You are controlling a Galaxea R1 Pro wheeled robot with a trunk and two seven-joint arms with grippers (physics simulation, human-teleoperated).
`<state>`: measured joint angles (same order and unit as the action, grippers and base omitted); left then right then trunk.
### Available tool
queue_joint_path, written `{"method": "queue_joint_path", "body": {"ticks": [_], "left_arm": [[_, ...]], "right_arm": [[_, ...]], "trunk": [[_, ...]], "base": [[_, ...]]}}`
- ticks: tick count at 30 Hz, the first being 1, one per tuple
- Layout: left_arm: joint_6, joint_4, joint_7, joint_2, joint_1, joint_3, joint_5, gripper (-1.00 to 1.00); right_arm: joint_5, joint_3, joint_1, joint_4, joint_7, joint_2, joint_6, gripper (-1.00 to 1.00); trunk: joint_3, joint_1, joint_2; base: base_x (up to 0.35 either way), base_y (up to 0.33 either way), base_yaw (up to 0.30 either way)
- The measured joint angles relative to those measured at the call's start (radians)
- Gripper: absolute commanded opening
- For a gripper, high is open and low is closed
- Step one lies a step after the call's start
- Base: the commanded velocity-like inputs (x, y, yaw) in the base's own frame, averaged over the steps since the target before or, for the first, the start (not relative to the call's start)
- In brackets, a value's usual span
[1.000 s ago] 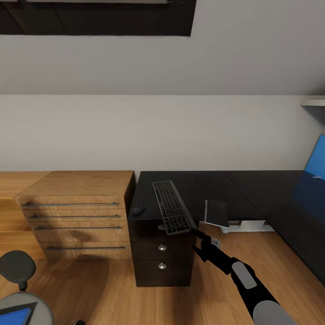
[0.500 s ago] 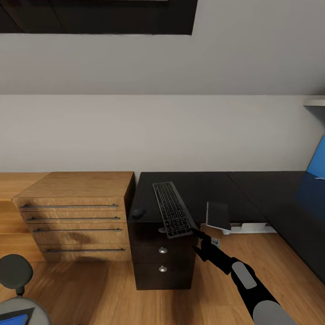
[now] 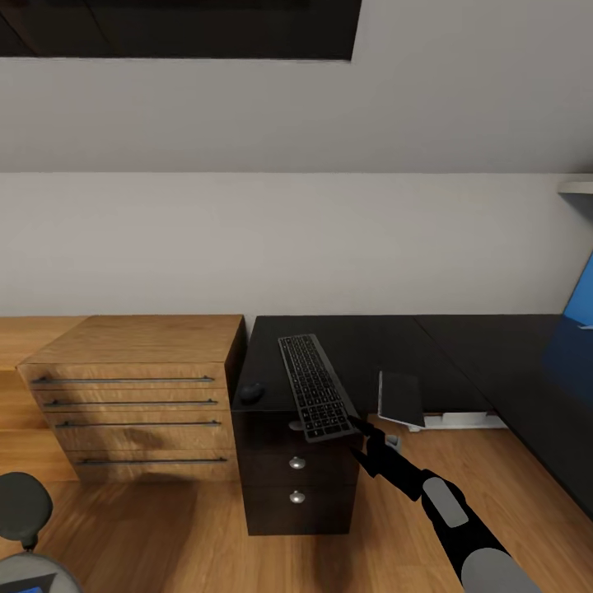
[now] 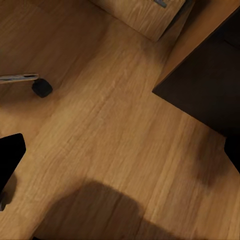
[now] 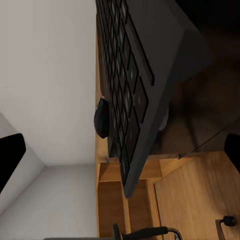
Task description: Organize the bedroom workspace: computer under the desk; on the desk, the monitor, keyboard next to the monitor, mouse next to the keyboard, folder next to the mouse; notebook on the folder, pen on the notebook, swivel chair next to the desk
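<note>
The keyboard lies on the black desk, its near end jutting over the front edge. The dark mouse sits just left of it. A dark grey notebook rests at the desk's front edge to the right. My right gripper is open just below the keyboard's near right corner, its upper fingertip at that corner. The right wrist view has the keyboard and the mouse ahead of the spread fingers. My left gripper hangs open over the floor. The swivel chair peeks in at bottom left.
A light wooden drawer chest stands against the desk's left end. A dark drawer unit sits under the keyboard. The monitor's blue screen shows at far right. A chair caster rests on the wooden floor.
The whole picture has spread slightly outward, so the camera moved; the chair has slid slightly further out of frame. The right gripper keeps its place by the keyboard's corner.
</note>
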<state>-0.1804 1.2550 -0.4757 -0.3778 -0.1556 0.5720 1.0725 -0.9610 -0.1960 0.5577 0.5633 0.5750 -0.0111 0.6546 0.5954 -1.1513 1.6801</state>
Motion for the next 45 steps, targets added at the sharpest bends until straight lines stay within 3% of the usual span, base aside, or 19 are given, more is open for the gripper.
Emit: {"method": "queue_joint_path", "body": {"ticks": [18, 28, 45], "left_arm": [[0.0, 0.0, 0.001, -0.001, 0.0, -0.001, -0.003, 1.0], [-0.001, 0.001, -0.006, 0.0, 0.0, -0.006, -0.004, 1.0], [0.0, 0.0, -0.001, 0.0, 0.0, -0.006, 0.001, 1.0]], "right_arm": [[0.001, 0.0, 0.0, 0.0, 0.0, 0.0, -0.012, 1.0], [0.001, 0.0, 0.0, 0.0, 0.0, 0.0, -0.012, 1.0], [0.002, 0.001, 0.0, 0.0, -0.001, 0.0, -0.012, 1.0]], "trunk": [[0.0, 0.0, 0.0], [0.031, -0.038, 0.07], [0.031, -0.038, 0.07]], "base": [[0.052, 0.0, 0.0], [0.0, 0.0, 0.0], [0.054, 0.047, 0.0]]}}
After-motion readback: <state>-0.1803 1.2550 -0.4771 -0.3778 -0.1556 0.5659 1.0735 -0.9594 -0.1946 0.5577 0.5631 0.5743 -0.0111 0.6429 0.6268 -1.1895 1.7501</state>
